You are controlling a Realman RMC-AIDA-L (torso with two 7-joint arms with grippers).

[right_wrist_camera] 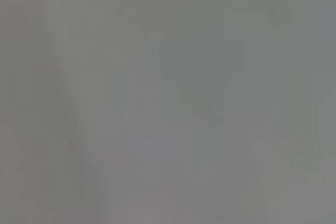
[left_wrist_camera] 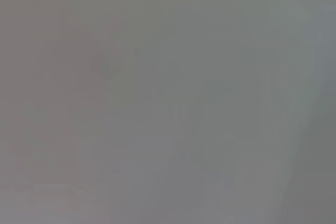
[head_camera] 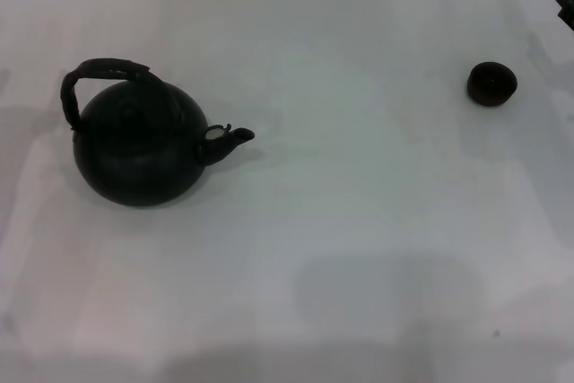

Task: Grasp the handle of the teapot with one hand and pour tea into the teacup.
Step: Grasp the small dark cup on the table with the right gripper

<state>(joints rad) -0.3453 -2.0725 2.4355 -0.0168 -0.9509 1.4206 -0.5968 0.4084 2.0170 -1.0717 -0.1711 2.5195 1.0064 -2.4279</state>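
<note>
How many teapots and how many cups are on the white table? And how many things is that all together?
Teapots: 1, the black teapot with its arched handle, on the robot's left side of the table.
Cups: 1, the small dark teacup, on the robot's right side.
Total: 2 things.

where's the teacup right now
In the head view the teacup sits on the white table at the far right, well apart from the teapot, whose spout points toward it.
</note>
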